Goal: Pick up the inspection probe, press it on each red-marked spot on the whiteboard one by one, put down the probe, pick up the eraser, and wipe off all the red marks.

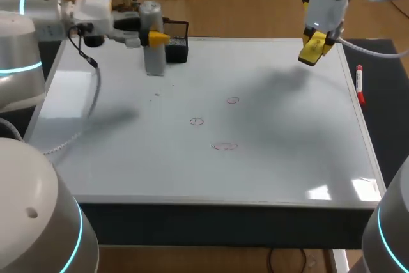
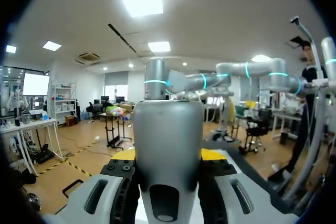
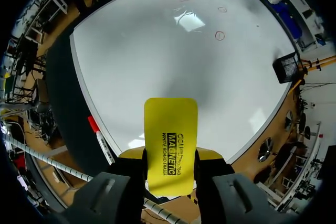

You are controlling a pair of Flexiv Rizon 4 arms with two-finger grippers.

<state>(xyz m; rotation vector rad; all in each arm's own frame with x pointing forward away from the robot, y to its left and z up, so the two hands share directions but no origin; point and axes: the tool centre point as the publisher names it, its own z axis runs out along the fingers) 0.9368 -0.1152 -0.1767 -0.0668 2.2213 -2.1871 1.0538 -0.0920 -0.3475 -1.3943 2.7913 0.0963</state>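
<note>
Hovering over far-right corner of whiteboard (image 1: 128, 158): eraser (image 1: 314, 50).

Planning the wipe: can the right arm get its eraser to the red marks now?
Probably yes: only bare whiteboard lies between eraser and red marks; the left gripper holds the probe well aside.

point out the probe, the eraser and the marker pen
probe (image 1: 153, 57), head view, lower grey body
eraser (image 3: 170, 129), right wrist view, yellow printed face
marker pen (image 1: 360, 82), head view, mid barrel

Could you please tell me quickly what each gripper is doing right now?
Left gripper: shut on the grey cylindrical probe.
Right gripper: shut on the flat yellow eraser.
</note>
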